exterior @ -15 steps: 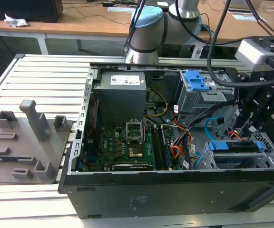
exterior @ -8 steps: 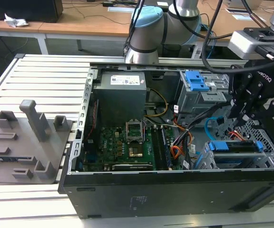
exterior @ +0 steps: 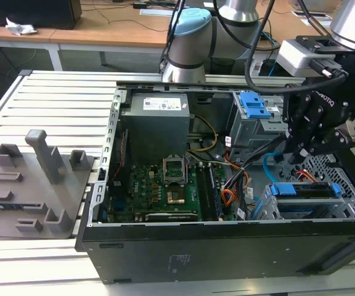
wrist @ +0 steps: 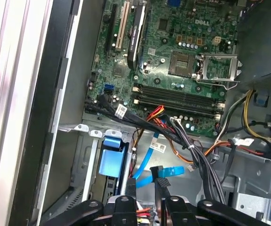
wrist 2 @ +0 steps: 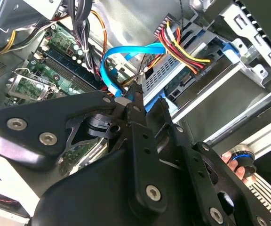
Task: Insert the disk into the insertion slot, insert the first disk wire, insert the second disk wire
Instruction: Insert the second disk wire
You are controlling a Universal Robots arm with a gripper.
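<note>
At a blue wire, fingers part open.

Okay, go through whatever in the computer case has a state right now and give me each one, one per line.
Disk: seated in its slot, blue carrier edge showing.
Red, yellow and black power wire: not yet plugged into the disk's back.
Blue data cable: not yet gripped or plugged in.
Gripper: part open at the blue data cable, close to the disk.
Computer case: side panel off, inside exposed.
Processor socket: open, empty.
</note>
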